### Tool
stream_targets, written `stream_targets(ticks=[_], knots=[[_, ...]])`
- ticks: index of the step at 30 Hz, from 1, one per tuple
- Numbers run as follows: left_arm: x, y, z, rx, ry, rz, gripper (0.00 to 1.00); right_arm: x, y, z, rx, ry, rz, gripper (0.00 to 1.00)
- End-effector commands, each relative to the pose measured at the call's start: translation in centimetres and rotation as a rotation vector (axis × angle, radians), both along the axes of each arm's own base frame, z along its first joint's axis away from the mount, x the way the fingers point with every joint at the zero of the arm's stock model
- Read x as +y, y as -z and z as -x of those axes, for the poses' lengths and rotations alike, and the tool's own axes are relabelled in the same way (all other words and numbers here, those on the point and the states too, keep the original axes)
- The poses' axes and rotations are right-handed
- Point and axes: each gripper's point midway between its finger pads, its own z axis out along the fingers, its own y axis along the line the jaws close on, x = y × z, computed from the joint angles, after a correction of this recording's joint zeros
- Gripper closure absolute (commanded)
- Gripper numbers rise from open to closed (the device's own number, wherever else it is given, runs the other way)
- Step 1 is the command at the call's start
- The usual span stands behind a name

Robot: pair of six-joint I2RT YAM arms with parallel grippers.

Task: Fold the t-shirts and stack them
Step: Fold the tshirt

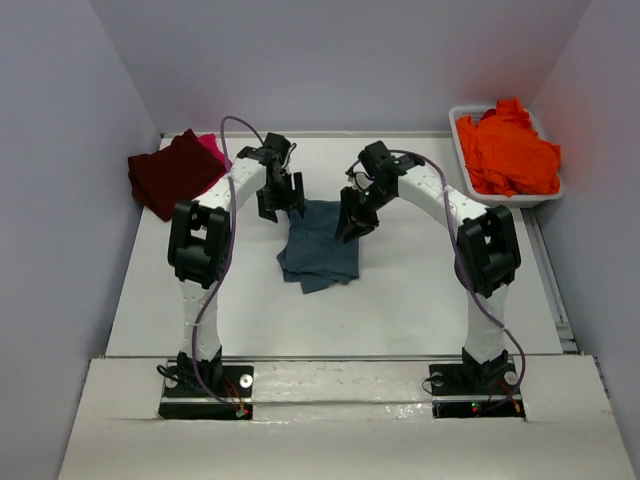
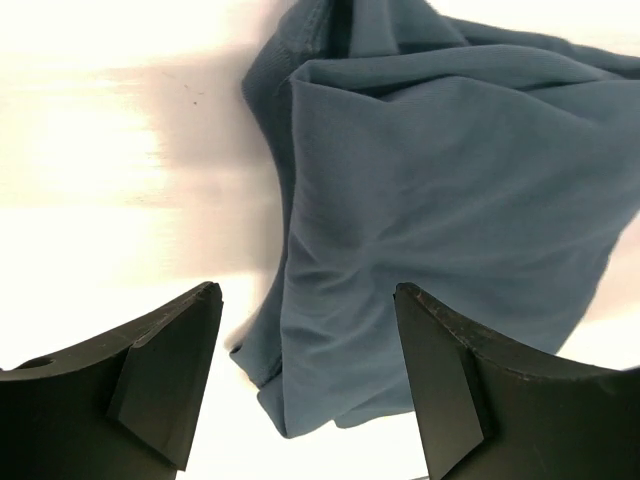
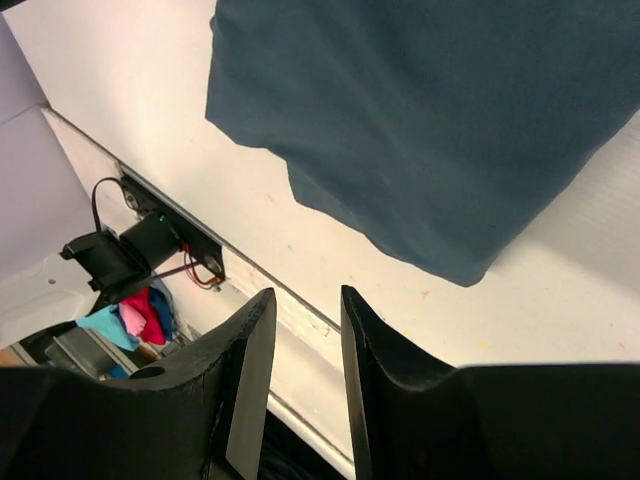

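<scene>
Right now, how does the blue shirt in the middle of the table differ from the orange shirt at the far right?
Colour: the blue shirt is dull slate, the orange shirt vivid.
Place: the blue shirt lies on the bare table, the orange shirt in a white tub.
Shape: the blue shirt lies fairly flat, the orange shirt is heaped above the rim.
Both are plain cloth.

Counting four shirts: one teal-blue t-shirt (image 1: 320, 250), one maroon t-shirt (image 1: 172, 172), one pink t-shirt (image 1: 212, 147), one orange t-shirt (image 1: 508, 152). Also showing one white tub (image 1: 520, 199). Two arms sitting here: left arm (image 1: 200, 245), right arm (image 1: 487, 250).
</scene>
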Motion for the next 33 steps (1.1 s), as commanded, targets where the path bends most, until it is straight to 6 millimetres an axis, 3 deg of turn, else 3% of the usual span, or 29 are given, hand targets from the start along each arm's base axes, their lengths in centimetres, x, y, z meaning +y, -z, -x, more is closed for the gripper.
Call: stream_targets(ticks=[1, 7, 8, 13, 16, 21, 26, 33], knots=[[-0.4, -4.1, -0.3, -0.079, 0.024, 0.046, 0.18, 0.0, 2.0, -0.7, 0.011, 0.014, 0.037, 0.62], [-0.5, -3.8, 1.5, -0.084, 0.034, 0.147, 0.14, 0.3, 6.9, -2.1, 0.035, 0.023, 0.078, 0.62], [-0.2, -2.9, 2.0, -0.070, 0.026, 0.173, 0.13, 0.4, 7.4, -2.4, 0.031, 0.023, 0.077, 0.62], [0.5, -2.8, 3.0, -0.107, -0.007, 0.259, 0.12, 0.4, 9.5, -2.8, 0.045, 0.019, 0.097, 0.63], [1.0, -2.2, 3.9, -0.099, -0.022, 0.295, 0.11, 0.4, 9.8, -2.7, 0.051, 0.014, 0.097, 0.63], [-0.1, -1.2, 4.6, -0.098, 0.004, 0.400, 0.11, 0.3, 10.0, -2.4, 0.058, 0.002, 0.103, 0.63], [-1.9, -1.1, 3.7, -0.110, 0.035, 0.531, 0.11, 0.1, 10.2, -2.0, 0.065, -0.009, 0.103, 0.63], [-1.5, 0.0, 2.4, -0.100, 0.004, 0.510, 0.11, 0.1, 10.2, -1.6, 0.076, -0.016, 0.094, 0.63]])
